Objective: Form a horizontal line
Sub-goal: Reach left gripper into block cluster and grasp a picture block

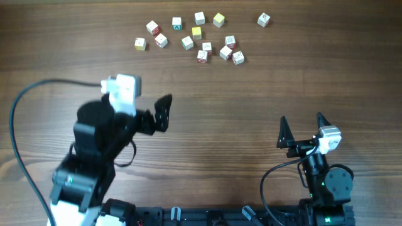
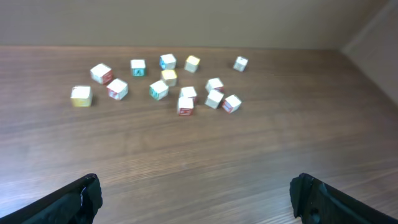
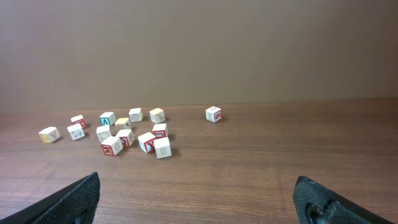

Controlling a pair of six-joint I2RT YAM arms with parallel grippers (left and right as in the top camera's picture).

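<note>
Nothing is lined up yet: the cubes (image 1: 206,46) lie scattered at the far side of the table (image 1: 220,150), several nearly touching. The left tool (image 2: 196,186) and right tool (image 1: 301,122) hang spread wide and empty, well short of them. Fingers that wide could bump neighbours in the tight cluster, or pinch two cubes at once.
</note>
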